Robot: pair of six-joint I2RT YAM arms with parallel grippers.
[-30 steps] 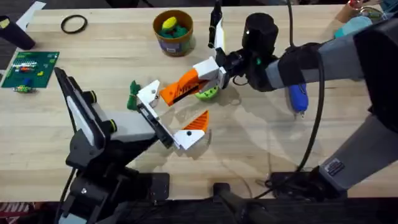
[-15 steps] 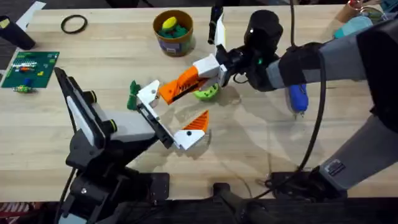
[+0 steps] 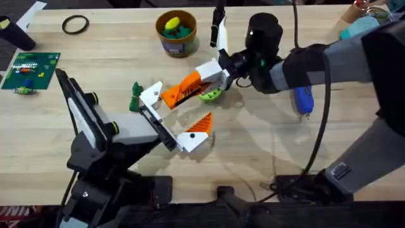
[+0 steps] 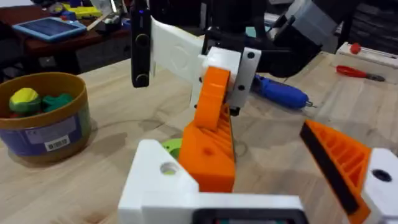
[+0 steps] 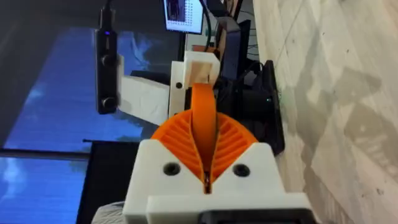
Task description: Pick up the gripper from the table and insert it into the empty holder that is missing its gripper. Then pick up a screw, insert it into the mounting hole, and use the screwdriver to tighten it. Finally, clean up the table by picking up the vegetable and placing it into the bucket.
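My right gripper [image 3: 225, 68] [image 5: 205, 134] is shut on the gripper [image 3: 185, 88] [image 4: 210, 140], a long orange wedge with a white base [image 3: 212, 68]. The wedge's lower end touches the holder [image 3: 150, 95] [image 4: 163, 180], the bare white bracket of my left gripper [image 3: 176, 109], whose jaws stand open. I cannot tell whether the wedge is seated. The mounting hole [image 4: 168, 168] shows on the bracket. The other bracket carries an orange triangle [image 3: 202, 122] [image 4: 339, 158]. A light green vegetable [image 3: 211, 95] lies under the wedge. The blue screwdriver [image 3: 303, 100] [image 4: 280, 93] lies to the right. The bucket [image 3: 176, 42] stands behind. The screw is out of view.
A dark green piece [image 3: 135, 96] lies just left of the holder. A green circuit board [image 3: 30, 68] and a black ring [image 3: 75, 24] sit at the far left. A red tool [image 4: 357, 71] lies beyond the screwdriver. The bucket holds yellow and green pieces.
The right gripper shifted slightly left and to the front with the orange wedge. The wedge stays against the holder. The left arm has not moved.
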